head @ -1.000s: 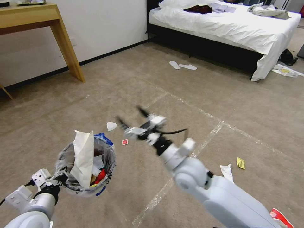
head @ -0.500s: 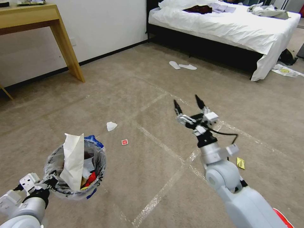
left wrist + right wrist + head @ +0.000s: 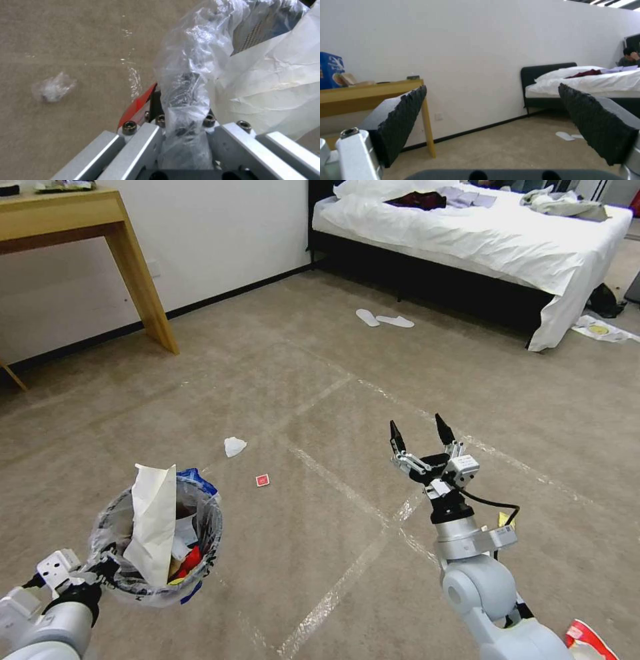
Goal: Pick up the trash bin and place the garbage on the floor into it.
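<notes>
Left hand (image 3: 100,569): pinching the rim of the trash bin (image 3: 160,553), fingers pressed together on the crinkled plastic liner (image 3: 183,100); it holds the bin above the floor (image 3: 320,540), low on the robot's left.
Trash bin: upright, already carrying a tall white paper (image 3: 152,523), red scraps and other litter.
Right hand (image 3: 420,433): spread wide and carrying nothing, fingers pointing up and forward, raised above the taped floor on the robot's right.
Garbage within reach: a crumpled white tissue (image 3: 234,446) and a small red scrap (image 3: 263,480) lie on the floor between the two arms, nearer the bin; a yellow scrap (image 3: 505,520) sits just behind the right forearm; a red wrapper (image 3: 587,639) lies at the floor's near right corner as the head sees it.
Farther off: two white slippers (image 3: 385,319) and a plastic bag (image 3: 600,330) lie near the bed (image 3: 480,240).
Step in hand: judged to be choosing the next piece, with the right hand free.
Doing it well: turn the right hand downward before it drops; straddle the piece with the fingers wide, since flat scraps on short carpet need the tips pressed to the pile to get under an edge. Keep the bin level and near the pick, so the carry is short and the tall paper does not tip out.
Risk: a thin scrap may slip the fingertips.
</notes>
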Controlling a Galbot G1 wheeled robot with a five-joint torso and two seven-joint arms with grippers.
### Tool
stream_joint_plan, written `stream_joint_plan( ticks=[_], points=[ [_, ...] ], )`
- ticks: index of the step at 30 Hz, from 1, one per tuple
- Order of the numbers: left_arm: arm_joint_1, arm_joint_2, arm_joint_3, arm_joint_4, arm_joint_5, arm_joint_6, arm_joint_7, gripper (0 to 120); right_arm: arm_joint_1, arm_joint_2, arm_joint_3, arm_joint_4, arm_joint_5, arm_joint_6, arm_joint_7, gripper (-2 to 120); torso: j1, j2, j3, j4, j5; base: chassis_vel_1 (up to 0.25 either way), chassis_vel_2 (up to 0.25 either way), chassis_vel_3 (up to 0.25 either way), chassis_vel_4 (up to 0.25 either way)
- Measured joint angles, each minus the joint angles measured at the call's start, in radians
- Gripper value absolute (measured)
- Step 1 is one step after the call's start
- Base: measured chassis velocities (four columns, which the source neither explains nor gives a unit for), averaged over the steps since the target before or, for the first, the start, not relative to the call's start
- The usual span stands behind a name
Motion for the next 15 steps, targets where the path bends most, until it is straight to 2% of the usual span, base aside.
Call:
stream_joint_plan(
  ticks=[9,15],
  points=[
    [0.01,0.0,-0.003,-0.011,-0.006,-0.002,0.006,1,-0.003,0.004,-0.012,0.002,-0.007,0.0,0.002,100,0.0,0.0,0.0,-0.0001,0.0001,-0.162,0.134,0.141,-0.149],
    [0.008,0.003,-0.009,-0.011,-0.01,-0.003,0.005,1,-0.005,0.005,-0.016,0.0,-0.012,-0.001,0.002,100,0.0,0.0,0.0,0.0001,-0.0001,-0.098,0.116,0.091,-0.103]
  ],
)
